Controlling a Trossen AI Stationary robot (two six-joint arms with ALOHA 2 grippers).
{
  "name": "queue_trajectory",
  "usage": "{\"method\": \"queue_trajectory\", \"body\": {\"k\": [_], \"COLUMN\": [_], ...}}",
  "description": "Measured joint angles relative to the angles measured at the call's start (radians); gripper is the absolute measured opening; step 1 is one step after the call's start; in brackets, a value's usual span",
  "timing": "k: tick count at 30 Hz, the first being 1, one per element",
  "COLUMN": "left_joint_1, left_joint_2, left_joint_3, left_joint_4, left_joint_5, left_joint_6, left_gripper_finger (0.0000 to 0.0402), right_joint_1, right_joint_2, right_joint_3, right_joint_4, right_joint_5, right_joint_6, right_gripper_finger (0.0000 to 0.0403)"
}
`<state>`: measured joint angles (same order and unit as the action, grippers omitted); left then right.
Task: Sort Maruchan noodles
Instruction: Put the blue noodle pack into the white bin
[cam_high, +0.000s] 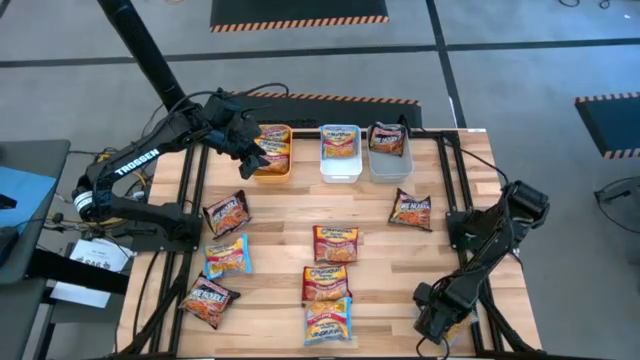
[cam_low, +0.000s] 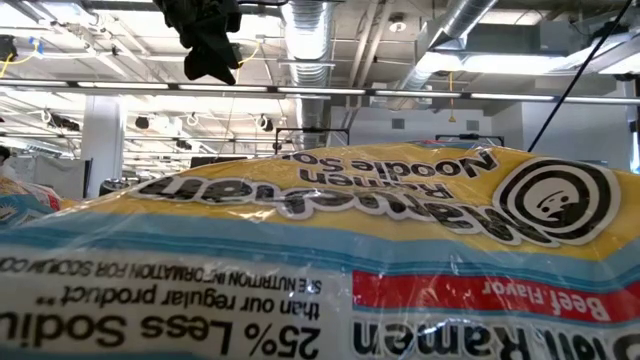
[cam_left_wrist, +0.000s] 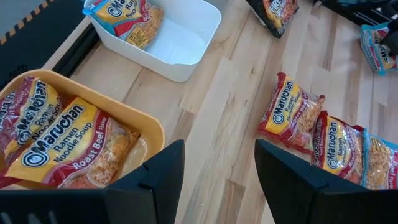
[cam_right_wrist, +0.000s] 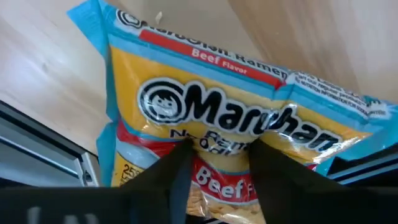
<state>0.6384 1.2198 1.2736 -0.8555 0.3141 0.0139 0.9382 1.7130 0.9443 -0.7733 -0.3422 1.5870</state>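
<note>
Right gripper at the table's near right corner, fingers closing on a blue-edged yellow crinkly beef ramen packet. Left gripper part open, empty, just beside the orange plastic bin.

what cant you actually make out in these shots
- Low view: a blue-edged beef packet against the lens hides the whole table.
- Right wrist view: the right gripper straddles a blue beef packet; whether it grips is unclear.
- High view: the right gripper's fingers are hidden under its own arm.
- Left wrist view: the orange bin is cut by the edge; the left gripper is open, empty.
</note>
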Motion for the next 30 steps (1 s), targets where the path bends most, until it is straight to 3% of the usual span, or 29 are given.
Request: {"method": "queue_trajectory", "body": {"k": [12,19,30], "left_joint_1": [0.0,0.0,0.0], "left_joint_2": [0.0,0.0,0.0], "left_joint_3": [0.0,0.0,0.0], "left_joint_4": [0.0,0.0,-0.001], "left_joint_5": [-0.006,-0.007,-0.035], "left_joint_6": [0.0,0.0,0.0], "left_gripper_finger": [0.0181,0.0181,0.0181], "right_joint_1": [-0.029,-0.036,-0.065], "right_joint_2": [-0.028,-0.098,-0.245], "right_joint_3": [-0.006,-0.009,-0.011], "right_joint_4": [-0.004,-0.027,-0.053], "right_joint_5": [0.009,0.081,0.37], "right_joint_6": [-0.025,-0.038,-0.027], "right_gripper_finger": [0.0014,0.0004,0.0002]}}
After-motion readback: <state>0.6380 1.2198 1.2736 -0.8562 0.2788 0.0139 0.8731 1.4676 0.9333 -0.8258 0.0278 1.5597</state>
